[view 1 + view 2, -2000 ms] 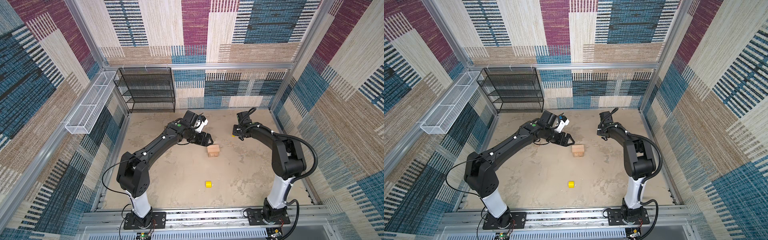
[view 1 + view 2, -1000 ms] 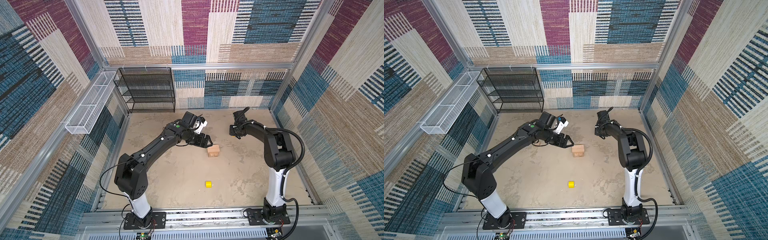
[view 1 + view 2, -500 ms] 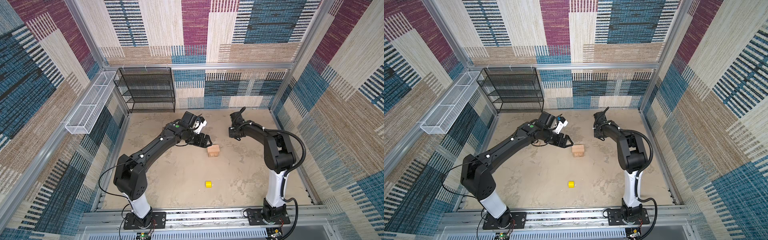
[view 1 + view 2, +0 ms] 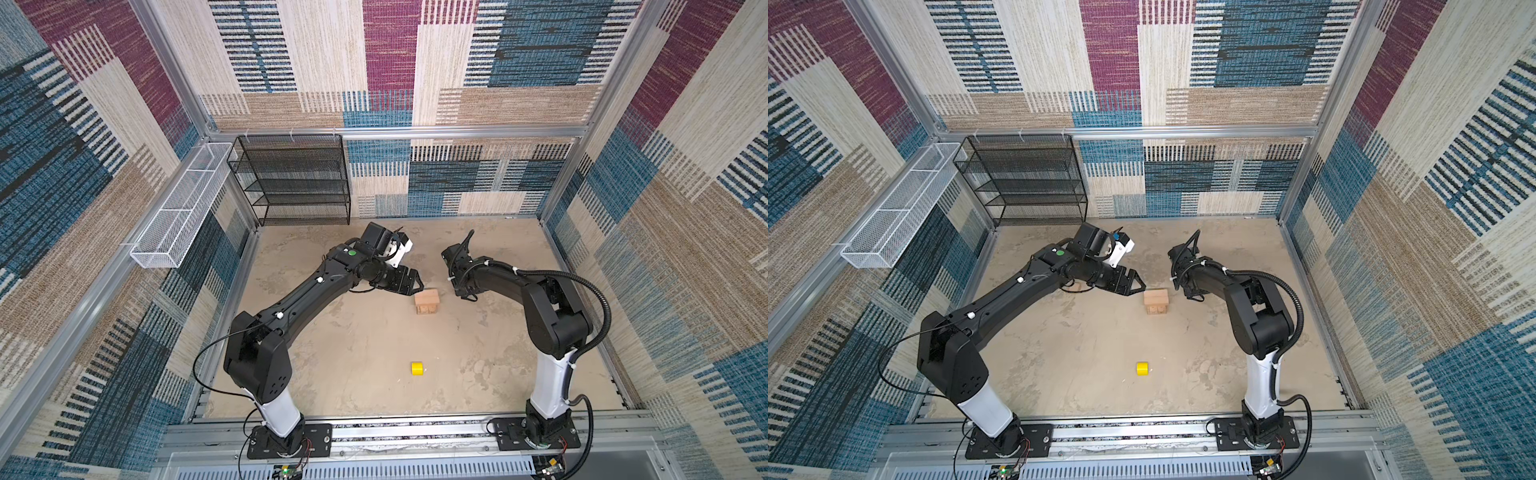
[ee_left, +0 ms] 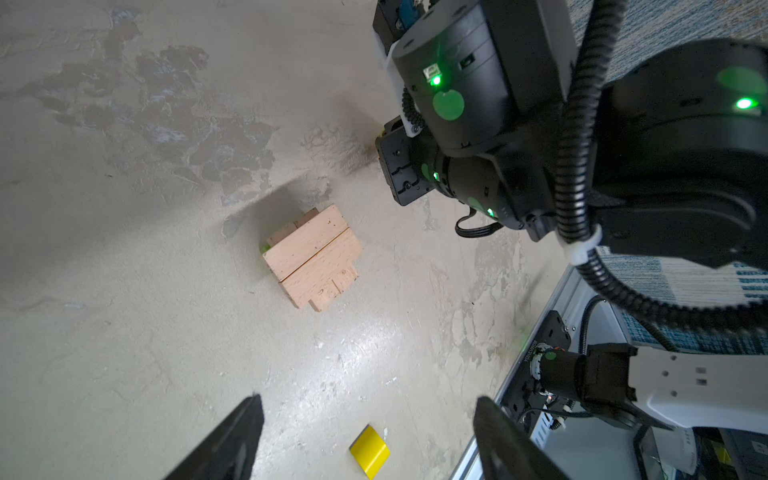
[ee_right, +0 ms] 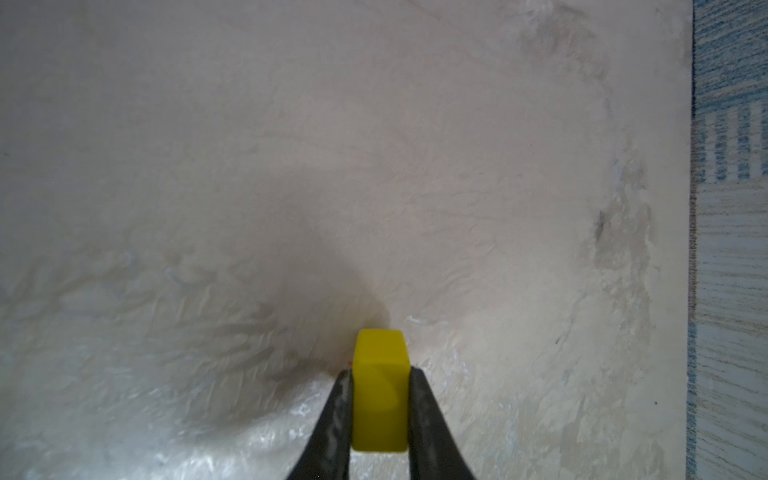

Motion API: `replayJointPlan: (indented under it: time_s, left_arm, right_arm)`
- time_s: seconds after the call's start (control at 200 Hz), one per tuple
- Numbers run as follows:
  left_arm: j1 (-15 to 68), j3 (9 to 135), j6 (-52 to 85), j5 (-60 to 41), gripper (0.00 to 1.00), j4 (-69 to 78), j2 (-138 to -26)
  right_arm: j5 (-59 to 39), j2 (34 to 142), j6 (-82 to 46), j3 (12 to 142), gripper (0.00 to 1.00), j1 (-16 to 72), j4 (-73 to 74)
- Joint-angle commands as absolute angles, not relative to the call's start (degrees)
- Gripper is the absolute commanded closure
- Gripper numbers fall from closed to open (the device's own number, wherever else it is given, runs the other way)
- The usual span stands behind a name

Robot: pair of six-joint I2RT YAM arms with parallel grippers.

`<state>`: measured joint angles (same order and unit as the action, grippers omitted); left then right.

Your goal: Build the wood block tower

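Note:
The tower [image 4: 427,301] [image 4: 1156,301] is a low stack of tan planks in crosswise layers on the floor, and a sliver of green brick [image 5: 265,249] shows at its base. One yellow piece [image 4: 417,368] [image 5: 370,451] lies alone nearer the front. My left gripper [image 4: 415,283] [image 5: 369,399] hangs open and empty just left of the tower. My right gripper [image 6: 379,374] is shut on a second yellow piece [image 6: 379,399] a little above bare floor. In both top views its fingers are hidden under the right wrist [image 4: 458,266], just right of the tower.
A black wire shelf [image 4: 299,178] stands at the back left, with a white wire basket [image 4: 178,216] on the left wall. Patterned walls close in the floor on three sides. The arms' base rail [image 4: 395,432] runs along the front edge.
The right arm has swung from the back right toward the middle, closing on its yellow piece close to the tower. The left arm and the tower have stayed put.

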<state>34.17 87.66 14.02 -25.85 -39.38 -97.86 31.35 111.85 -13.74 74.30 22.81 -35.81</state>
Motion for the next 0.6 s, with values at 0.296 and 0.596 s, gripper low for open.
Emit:
replayJointPlan:
  time_s: [0.296, 0.596]
  left_arm:
    - [34.2, 87.4, 14.5, -26.0, 0.16, -39.7, -97.5]
    - [34.1, 87.4, 14.5, -25.9, 0.16, -39.8, -97.4]
  right_arm:
    - [26.2, 109.9, -15.4, 74.1, 0.45, 23.0, -36.3]
    - [26.7, 108.6, -15.2, 72.0, 0.58, 22.7, -35.2]
